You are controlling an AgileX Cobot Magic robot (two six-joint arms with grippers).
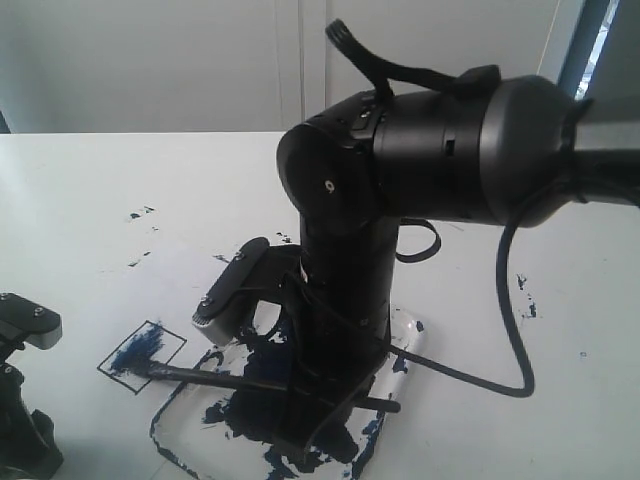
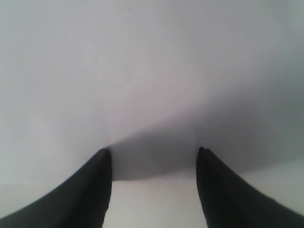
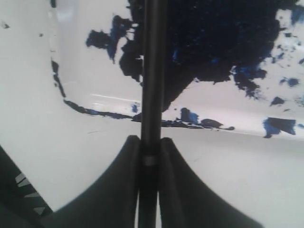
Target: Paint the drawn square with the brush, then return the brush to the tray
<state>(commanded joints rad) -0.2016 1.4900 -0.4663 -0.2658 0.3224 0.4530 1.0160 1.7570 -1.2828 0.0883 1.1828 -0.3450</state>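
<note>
The drawn square (image 1: 142,357) is only partly streaked blue, so more strokes look needed, and the return to the tray (image 1: 157,432) is not yet done. The right tool (image 3: 150,140) is clamped on the brush (image 3: 153,71) – tip at the square, shaft crossing the tray. The left tool (image 2: 154,152) hangs with jaws apart over the table (image 1: 80,200), clear of the work.

A white table (image 1: 80,200) carries everything. On it lies the tray (image 1: 412,338), clear and shallow, its floor smeared with dark navy paint (the blot spreads over much of it, with splatters along the rim). Just beside the tray's left end sits the drawn square (image 1: 142,357), streaked blue inside its thin black outline. Small paint specks (image 1: 140,213) dot the table farther back, and a few blue flecks (image 1: 527,300) lie off to the right.
</note>
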